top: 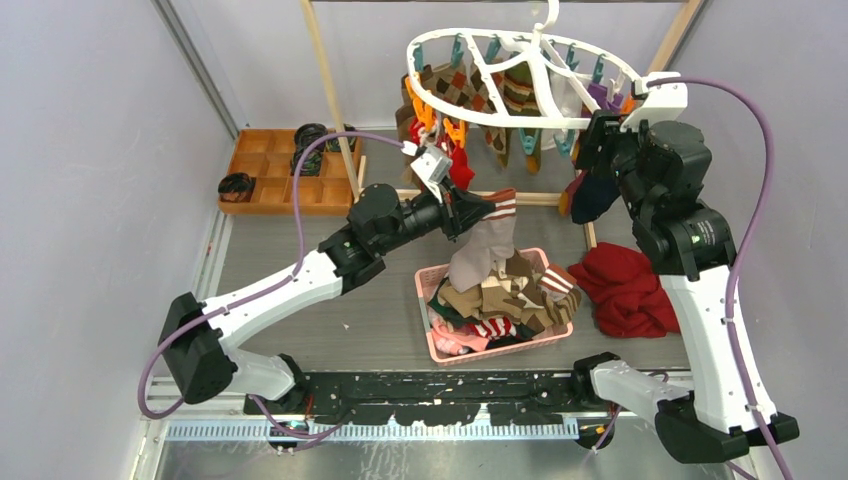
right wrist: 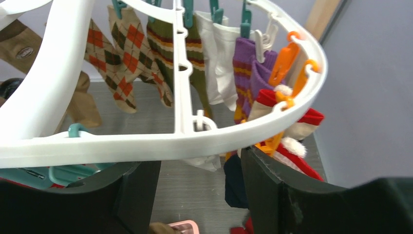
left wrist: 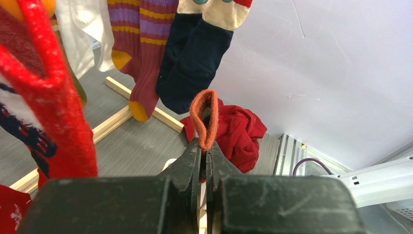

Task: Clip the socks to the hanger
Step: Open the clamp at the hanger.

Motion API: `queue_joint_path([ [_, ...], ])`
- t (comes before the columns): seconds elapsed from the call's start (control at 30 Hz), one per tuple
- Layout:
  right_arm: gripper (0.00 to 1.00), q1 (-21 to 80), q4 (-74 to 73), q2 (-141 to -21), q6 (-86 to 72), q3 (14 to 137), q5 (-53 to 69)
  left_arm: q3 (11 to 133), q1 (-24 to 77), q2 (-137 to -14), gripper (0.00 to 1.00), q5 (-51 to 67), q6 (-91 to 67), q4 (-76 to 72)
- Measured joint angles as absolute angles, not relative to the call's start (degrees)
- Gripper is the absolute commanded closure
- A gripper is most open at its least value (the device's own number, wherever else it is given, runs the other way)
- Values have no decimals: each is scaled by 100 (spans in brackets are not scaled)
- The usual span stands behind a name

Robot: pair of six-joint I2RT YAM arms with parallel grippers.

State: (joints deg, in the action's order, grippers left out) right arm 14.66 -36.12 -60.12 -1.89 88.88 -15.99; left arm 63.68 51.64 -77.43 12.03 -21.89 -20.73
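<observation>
**White hanger loaded; left jaws clamped on a sock**

Wooden compartment tray (top: 270,165) sits at the far left of the surface (top: 340,325), with black coiled rolls (top: 236,184) in it. The left gripper (top: 468,212) reaches rightward above the pink basket (top: 428,340). Its jaws are closed tight on the cuff of a grey sock (top: 480,255), which hangs down to the heap of socks (top: 515,300) in the basket. In the left wrist view, a loop of orange-red knit edge (left wrist: 204,117) stands up from between the closed jaws.

The hanger (top: 500,118) hangs tilted above the far side of the surface. Clipped socks (right wrist: 131,44) in argyle, striped, white and navy hang under its ring from orange and teal pegs (top: 432,115).

A red cloth (top: 625,290) lies on the surface just right of the basket. The right gripper (top: 607,140) is raised at the hanger's right rim. In the right wrist view, its jaws stand wide apart below the rim, clamping nothing.
</observation>
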Motion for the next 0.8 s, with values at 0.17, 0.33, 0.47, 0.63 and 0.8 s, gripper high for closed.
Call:
queue_joint_path([
  [0.17,36,1459,-3704,-6180,-290,8984,-1435,6318,5155,-7592,100,1203,-2189,-2075],
  [0.33,37,1452,-3730,-6278,-290,9078,-1424,6309,5118,-7518,100,1219,-2187,-2082],
  [0.47,37,1450,-3682,-6278,-244,9080,-1393,6307,5089,-7518,100,1253,-2189,-2082],
  [0.63,38,1450,-3487,-6272,-139,9041,-1376,6307,5081,-7518,100,1271,-2187,-2082],
  [0.8,42,1450,-3306,-6254,-91,8934,-1380,6307,5054,-7518,100,1306,-2187,-2082],
])
